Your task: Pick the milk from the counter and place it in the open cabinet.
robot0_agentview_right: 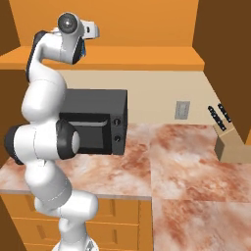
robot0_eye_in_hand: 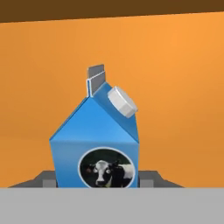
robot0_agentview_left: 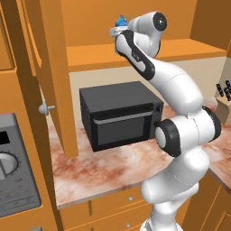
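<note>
Milk carried up at the cabinet shelf

The milk [robot0_eye_in_hand: 96,144] sits upright between the tool's [robot0_agentview_left: 118,32] fingers [robot0_eye_in_hand: 43,179], which pinch its sides; it is raised to the level of the cabinet [robot0_agentview_left: 135,52] shelf, with the orange back wall behind it. Below stand the microwave [robot0_agentview_left: 119,113] and the counter [robot0_agentview_left: 103,167]. I judge the risk is letting go before the carton rests on the shelf: it could tip, or fall off the front edge onto the microwave.
</note>
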Controlling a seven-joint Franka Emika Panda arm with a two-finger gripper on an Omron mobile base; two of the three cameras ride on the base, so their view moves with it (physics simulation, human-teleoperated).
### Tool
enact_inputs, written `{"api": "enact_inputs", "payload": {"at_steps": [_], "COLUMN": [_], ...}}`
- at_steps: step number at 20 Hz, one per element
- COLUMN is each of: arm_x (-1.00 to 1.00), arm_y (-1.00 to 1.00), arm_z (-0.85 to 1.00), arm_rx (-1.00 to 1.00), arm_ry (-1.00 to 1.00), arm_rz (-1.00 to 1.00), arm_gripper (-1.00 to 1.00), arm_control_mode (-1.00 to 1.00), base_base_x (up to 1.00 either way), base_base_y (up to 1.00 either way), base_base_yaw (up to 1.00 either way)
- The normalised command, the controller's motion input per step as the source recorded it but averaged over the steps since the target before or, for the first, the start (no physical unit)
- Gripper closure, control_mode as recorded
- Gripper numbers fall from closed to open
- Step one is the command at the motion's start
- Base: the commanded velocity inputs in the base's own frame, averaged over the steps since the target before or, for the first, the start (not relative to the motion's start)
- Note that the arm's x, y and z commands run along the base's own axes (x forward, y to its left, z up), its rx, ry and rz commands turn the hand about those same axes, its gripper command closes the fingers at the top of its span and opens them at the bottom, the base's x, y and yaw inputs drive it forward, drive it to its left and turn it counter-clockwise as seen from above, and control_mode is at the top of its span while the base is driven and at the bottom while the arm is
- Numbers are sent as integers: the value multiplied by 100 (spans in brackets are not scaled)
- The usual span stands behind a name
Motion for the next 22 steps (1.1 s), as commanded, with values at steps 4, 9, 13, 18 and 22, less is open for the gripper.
{"api": "enact_inputs", "payload": {"at_steps": [4, 9, 13, 18, 22], "arm_x": [7, 0, -9, -55, -98], "arm_y": [0, 0, 0, -7, -33], "arm_z": [-20, 0, 0, 0, -5], "arm_rx": [0, 0, 0, 0, 3], "arm_ry": [0, 0, 0, 0, 0], "arm_rz": [0, 0, 0, 0, -5], "arm_gripper": [100, -100, -100, -100, -100], "arm_control_mode": [-100, -100, -100, -100, -100], "base_base_x": [0, 0, 0, 0, 0], "base_base_y": [0, 0, 0, 0, 0], "base_base_yaw": [0, 0, 0, 0, 0]}}
